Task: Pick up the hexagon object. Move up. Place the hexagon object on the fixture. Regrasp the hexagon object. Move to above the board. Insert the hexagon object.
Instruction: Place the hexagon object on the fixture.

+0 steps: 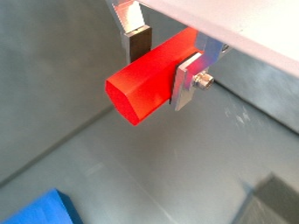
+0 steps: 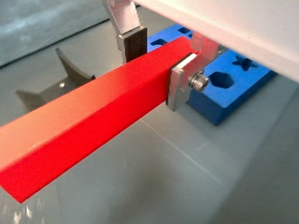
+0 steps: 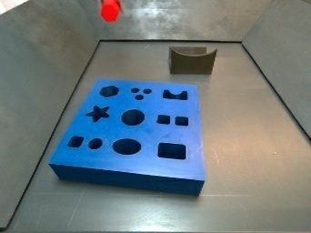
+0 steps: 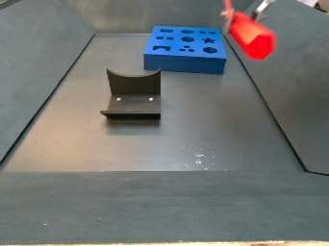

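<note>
Red hexagon object [image 2: 87, 127]: clamped crosswise between gripper [image 2: 158, 63] fingers near one end, long axis level, held high in air. Fixture [image 4: 131, 97] sits well below and apart; board [image 3: 136, 130] unoccupied. Next, prob.: lower onto fixture notch.

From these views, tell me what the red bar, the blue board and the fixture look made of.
The red bar, clamped in the pincer raised above the floor, looks like matte plastic, evenly coloured. The blue board looks like matte plastic or painted foam; unclear which. The fixture looks like dark, dull metal or plastic.
</note>
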Controlling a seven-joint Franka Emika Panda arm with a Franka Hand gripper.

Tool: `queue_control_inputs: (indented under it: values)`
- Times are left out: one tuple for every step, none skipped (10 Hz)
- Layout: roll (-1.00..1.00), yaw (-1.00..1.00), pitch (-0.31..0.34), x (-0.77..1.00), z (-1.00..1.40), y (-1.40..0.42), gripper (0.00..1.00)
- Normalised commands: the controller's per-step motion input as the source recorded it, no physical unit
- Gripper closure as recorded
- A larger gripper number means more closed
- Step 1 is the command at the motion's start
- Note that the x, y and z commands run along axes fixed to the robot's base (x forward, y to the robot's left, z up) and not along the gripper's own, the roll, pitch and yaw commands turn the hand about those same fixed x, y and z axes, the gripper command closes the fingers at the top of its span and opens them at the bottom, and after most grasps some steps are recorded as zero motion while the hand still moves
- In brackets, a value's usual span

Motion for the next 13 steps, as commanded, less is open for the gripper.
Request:
queue_control_inputs:
  values:
    - [0.00,-0.24,-0.166,1.00,-0.44,-0.02,1.00]
    - [0.03,-0.14,-0.074,1.00,-0.39,-0.01,1.00]
    - [0.06,-0.09,-0.027,1.00,-0.36,-0.01,1.00]
    - [0.09,-0.06,-0.007,1.00,-0.33,0.00,1.00]
    - [0.10,-0.03,0.004,1.00,-0.31,0.00,1.00]
    - [0.13,-0.01,0.013,1.00,-0.28,0.00,1.00]
    - [0.14,0.00,0.015,1.00,-0.26,0.00,1.00]
    - [0.17,0.03,0.017,1.00,-0.23,0.00,1.00]
    - [0.18,0.03,0.014,1.00,-0.22,0.00,1.00]
    - [0.20,0.04,0.011,1.00,-0.20,0.00,1.00]
    - [0.22,0.05,0.011,1.00,-0.19,0.00,1.00]
    - [-1.00,0.13,0.072,1.00,0.52,0.13,1.00]
    - [-1.00,0.13,0.073,1.00,0.54,0.13,1.00]
